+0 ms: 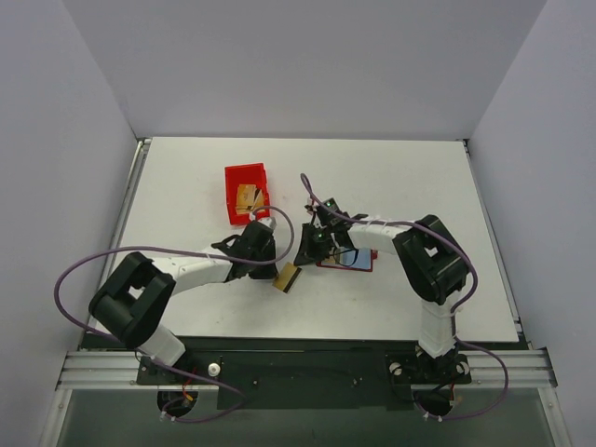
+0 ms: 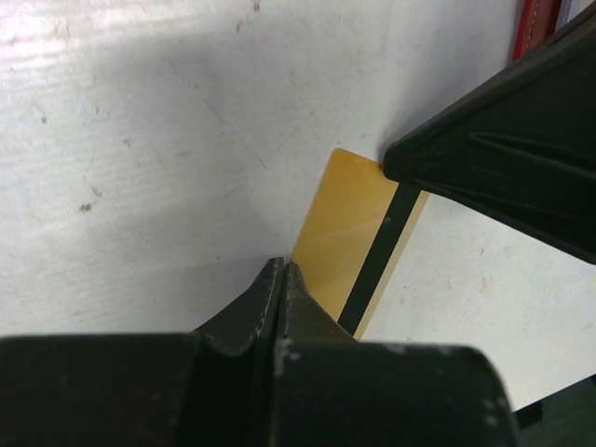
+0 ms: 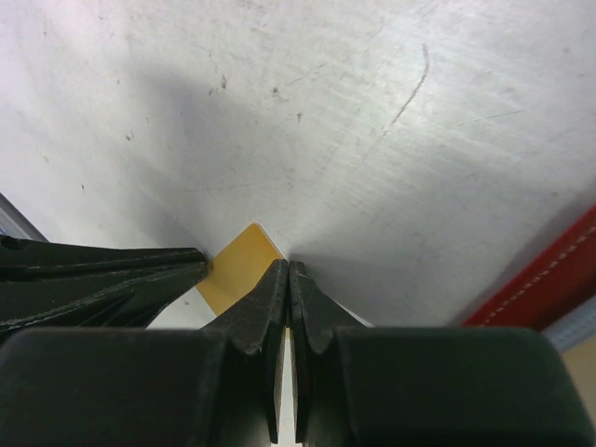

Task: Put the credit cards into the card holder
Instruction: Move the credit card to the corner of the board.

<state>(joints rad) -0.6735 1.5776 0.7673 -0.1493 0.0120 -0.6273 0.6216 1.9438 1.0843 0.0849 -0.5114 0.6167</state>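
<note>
One gold credit card (image 1: 287, 278) with a black stripe lies on the white table between both arms. In the left wrist view the credit card (image 2: 352, 223) reaches under my left gripper (image 2: 282, 265), whose jaws are shut tip to tip with nothing between them. My right gripper (image 3: 289, 267) is also shut and empty, its tip on the card's (image 3: 235, 270) opposite corner. From above, the left gripper (image 1: 277, 268) and right gripper (image 1: 300, 262) meet at the card. The dark red card holder (image 1: 348, 260) lies open just right of them, light blue inside.
A bright red open bin (image 1: 232, 197) stands behind the left arm with more gold cards (image 1: 248, 196) inside. The card holder's stitched red edge (image 3: 548, 279) shows at the right of the right wrist view.
</note>
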